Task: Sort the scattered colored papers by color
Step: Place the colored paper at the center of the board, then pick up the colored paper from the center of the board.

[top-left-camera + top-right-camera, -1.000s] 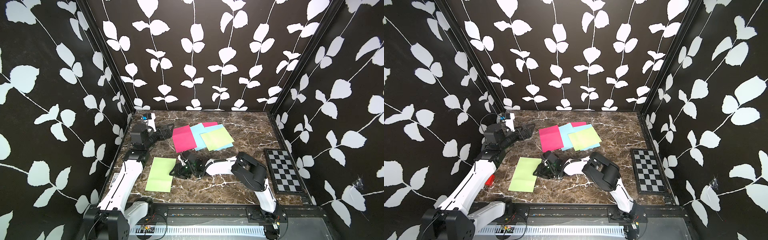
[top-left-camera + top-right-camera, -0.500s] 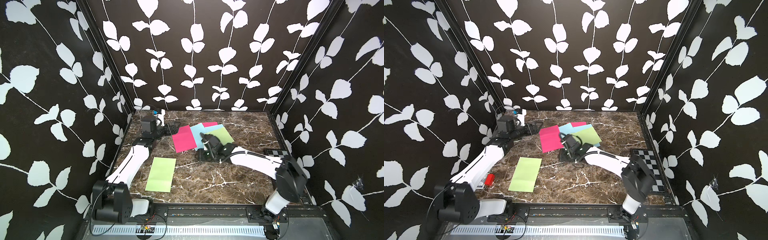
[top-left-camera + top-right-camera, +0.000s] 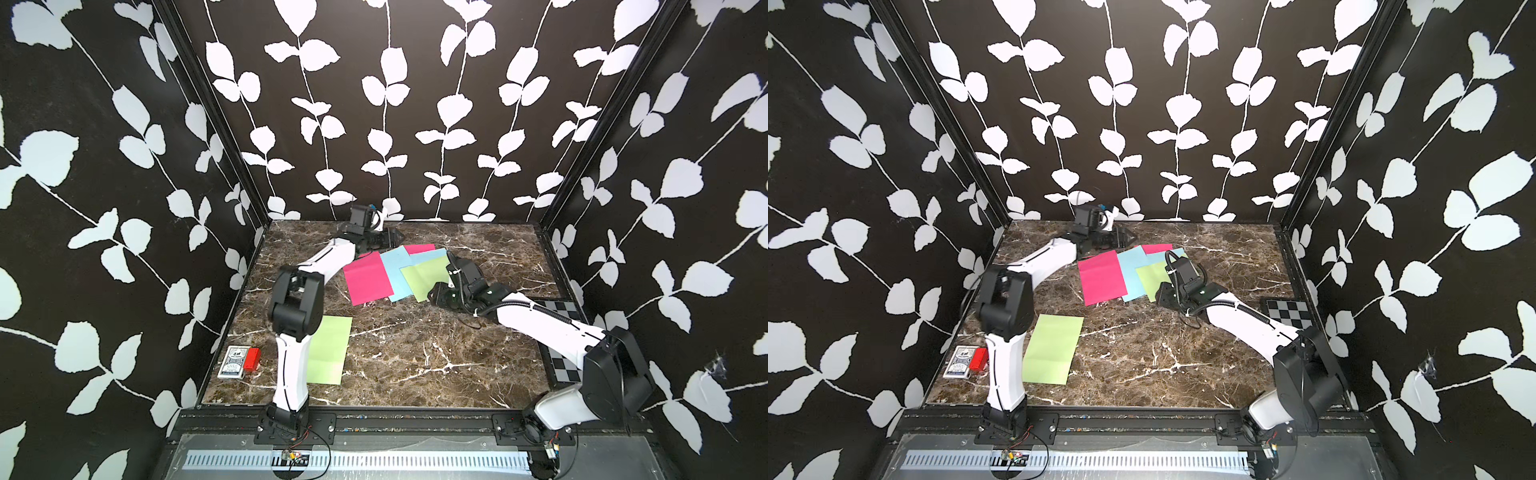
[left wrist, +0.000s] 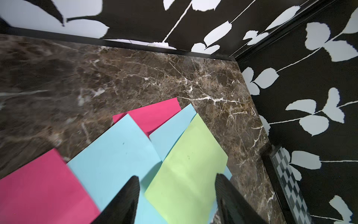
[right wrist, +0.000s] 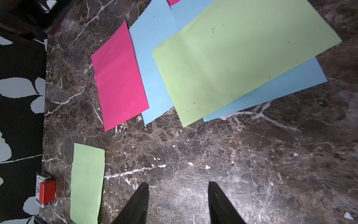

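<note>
Colored papers overlap in a pile at the back of the table: a magenta sheet (image 3: 365, 278), pale blue sheets (image 3: 395, 268), a light green sheet (image 3: 426, 274) on top and a second magenta one (image 3: 419, 248) poking out behind. Another green sheet (image 3: 330, 349) lies alone at the front left. My left gripper (image 3: 390, 237) hovers open at the pile's back left edge; in the left wrist view its jaws (image 4: 176, 176) frame the green sheet (image 4: 188, 159) without holding it. My right gripper (image 3: 435, 293) is open over bare marble (image 5: 178, 183) by the pile's near right corner.
A patterned card box with a red block (image 3: 239, 362) sits at the front left edge. A checkerboard panel (image 3: 559, 308) lies along the right wall, partly under my right arm. Patterned walls close in the table on three sides.
My left arm has reached from the left side to the back of the pile, its jaws narrowing. My right arm has swung away from the lone green sheet to the pile's near right corner.
</note>
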You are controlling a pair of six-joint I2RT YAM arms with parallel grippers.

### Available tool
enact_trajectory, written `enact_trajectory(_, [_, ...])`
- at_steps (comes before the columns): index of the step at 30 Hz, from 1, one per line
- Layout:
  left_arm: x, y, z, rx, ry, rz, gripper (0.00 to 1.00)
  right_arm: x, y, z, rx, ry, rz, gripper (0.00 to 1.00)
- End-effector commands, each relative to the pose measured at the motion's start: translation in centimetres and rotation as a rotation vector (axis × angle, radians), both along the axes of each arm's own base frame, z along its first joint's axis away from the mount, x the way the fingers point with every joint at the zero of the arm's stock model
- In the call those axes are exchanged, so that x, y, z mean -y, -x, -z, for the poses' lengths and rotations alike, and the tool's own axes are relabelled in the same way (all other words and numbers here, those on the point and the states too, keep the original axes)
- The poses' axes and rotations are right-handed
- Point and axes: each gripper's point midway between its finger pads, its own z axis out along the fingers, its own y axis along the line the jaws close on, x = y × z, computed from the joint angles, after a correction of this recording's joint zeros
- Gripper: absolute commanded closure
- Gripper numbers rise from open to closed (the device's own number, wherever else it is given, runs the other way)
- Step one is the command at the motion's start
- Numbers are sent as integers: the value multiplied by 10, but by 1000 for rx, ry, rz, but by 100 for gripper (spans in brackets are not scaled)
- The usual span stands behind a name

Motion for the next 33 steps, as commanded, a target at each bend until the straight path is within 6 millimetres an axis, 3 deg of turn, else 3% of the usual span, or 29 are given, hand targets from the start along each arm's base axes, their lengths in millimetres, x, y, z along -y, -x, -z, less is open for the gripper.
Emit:
enact_trajectory(1, [37, 8, 14, -84, 35, 81, 37, 12, -1, 2, 17, -37, 43, 50])
enact_trajectory(7, [65, 7, 45, -127, 28, 102, 37, 32, 10, 17, -4, -47, 89, 50])
enact_trajectory(14, [72, 14, 62, -156, 34, 106, 37, 47, 20, 34, -26, -67, 133, 49])
enact_trajectory(20, [73, 17, 78, -181, 28, 96, 36, 48, 23, 46, -49, -77, 137, 49])
enact_trajectory(33, [58, 9, 62, -101, -28, 27, 32, 48, 24, 57, -70, -94, 143, 49])
